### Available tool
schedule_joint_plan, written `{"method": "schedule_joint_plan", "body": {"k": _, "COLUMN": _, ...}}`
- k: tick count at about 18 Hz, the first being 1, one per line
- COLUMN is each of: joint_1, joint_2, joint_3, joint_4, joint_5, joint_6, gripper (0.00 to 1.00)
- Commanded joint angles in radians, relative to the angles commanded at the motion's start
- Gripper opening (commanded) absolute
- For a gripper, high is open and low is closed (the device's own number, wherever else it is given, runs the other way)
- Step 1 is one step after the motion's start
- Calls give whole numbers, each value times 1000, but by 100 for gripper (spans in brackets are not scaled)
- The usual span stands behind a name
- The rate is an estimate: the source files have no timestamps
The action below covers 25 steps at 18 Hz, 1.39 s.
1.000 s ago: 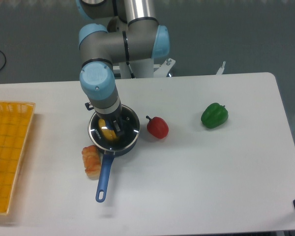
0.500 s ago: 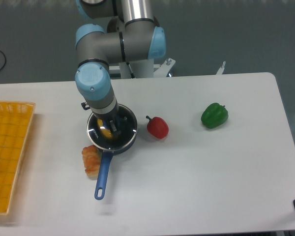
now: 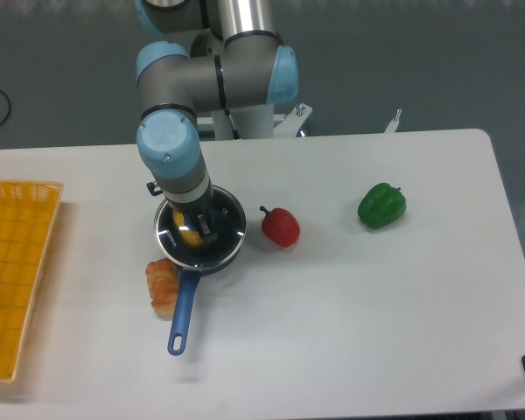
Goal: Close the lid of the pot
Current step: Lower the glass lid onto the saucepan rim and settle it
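Presently, the pot (image 3: 201, 254) is found on the table (image 3: 350, 297), left of centre and nearer the rear edge than the front, its long blue handle pointing toward the front edge. The pot lid (image 3: 230, 229) is seen lying over the pot's mouth, its silver rim roughly matching the pot's rim; whether it is fully seated cannot be told.

Gripper (image 3: 198, 226) — positioned directly over the lid's centre, fingers pointing down. The knob is hidden beneath it, so neither the spread of the fingers nor any hold on the knob can be made out.

Handling, as judged: the lid is rigid glass in a metal rim — fairly heavy for its size, smooth, and liable to chip if dropped; it is best taken by the centre knob.

Contents: something yellow is glimpsed through the glass, not identifiable.

Also listed: an orange food item (image 3: 162, 282) touching the pot's left side; a red pepper (image 3: 280, 227) just right of the pot; a green pepper (image 3: 381, 206) toward the right edge; a yellow basket (image 3: 17, 262) at the left edge, cut off by the frame.
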Motion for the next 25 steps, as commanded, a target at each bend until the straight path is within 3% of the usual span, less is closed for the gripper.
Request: {"method": "schedule_joint_plan", "body": {"k": 25, "joint_1": -12, "joint_2": 9, "joint_3": -11, "joint_4": -31, "joint_5": -5, "joint_6": 21, "gripper": 60}}
